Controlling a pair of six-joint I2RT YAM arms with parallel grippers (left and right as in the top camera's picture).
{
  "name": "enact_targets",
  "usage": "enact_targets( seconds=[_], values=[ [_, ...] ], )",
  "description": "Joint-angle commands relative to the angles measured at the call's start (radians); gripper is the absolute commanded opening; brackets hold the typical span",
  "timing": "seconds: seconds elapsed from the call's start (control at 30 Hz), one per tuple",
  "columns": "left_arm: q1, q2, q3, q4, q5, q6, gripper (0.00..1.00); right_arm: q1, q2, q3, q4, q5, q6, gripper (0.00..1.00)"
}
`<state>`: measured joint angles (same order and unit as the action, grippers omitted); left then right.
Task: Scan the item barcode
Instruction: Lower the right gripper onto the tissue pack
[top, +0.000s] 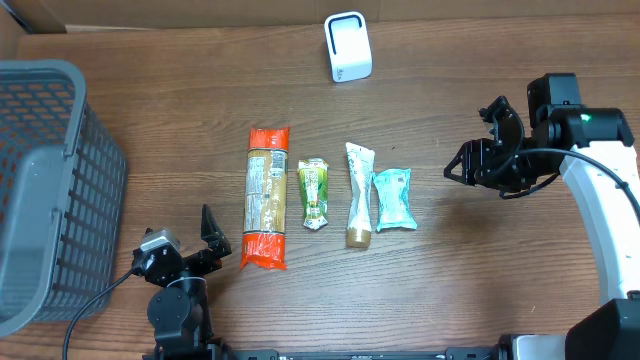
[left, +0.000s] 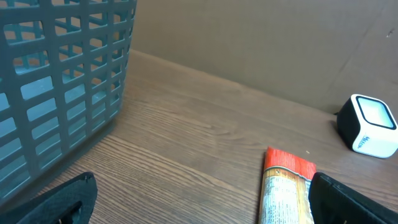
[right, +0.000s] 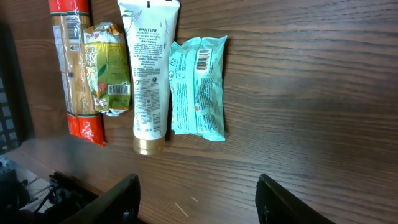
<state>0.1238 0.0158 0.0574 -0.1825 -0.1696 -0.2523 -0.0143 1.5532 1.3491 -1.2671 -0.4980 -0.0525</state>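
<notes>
Right claw (top: 475, 150) hung at the right of the overhead frame, jaws apart and empty, just right of the row of goods. Left claw (top: 185, 245) sat at the lower left, spread wide, also holding nothing. Four items lay flat on the table (top: 480, 270) at centre frame: pasta packet (top: 266, 198), green sachet (top: 314, 194), tube (top: 358, 195) and teal packet (top: 393, 198), the last nearest the right claw. The white scanner (top: 347, 46) stood well apart at the top centre, and the grey basket (top: 40, 190) filled the left edge. Judging by this, nothing had been scanned: picking an item, carrying it to the scanner and presenting its barcode all remained.
</notes>
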Motion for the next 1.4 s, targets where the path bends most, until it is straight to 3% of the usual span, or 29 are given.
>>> enact_targets(
  seconds=[0.0,0.5,0.93,1.37],
  values=[
    [-0.006,-0.011,-0.001,0.000,-0.014,0.016,1.00,-0.003,-0.018,0.020,0.005,-0.011,-0.008,0.61],
    [-0.006,-0.011,-0.001,0.000,-0.014,0.016,1.00,0.003,-0.018,0.020,0.009,-0.011,-0.009,0.61],
    [-0.006,-0.011,-0.001,0.000,-0.014,0.016,1.00,0.106,-0.018,0.020,0.051,0.044,-0.022,0.61],
    [-0.006,-0.011,-0.001,0.000,-0.014,0.016,1.00,0.181,0.000,0.007,0.125,0.190,0.091,0.61]
  ],
)
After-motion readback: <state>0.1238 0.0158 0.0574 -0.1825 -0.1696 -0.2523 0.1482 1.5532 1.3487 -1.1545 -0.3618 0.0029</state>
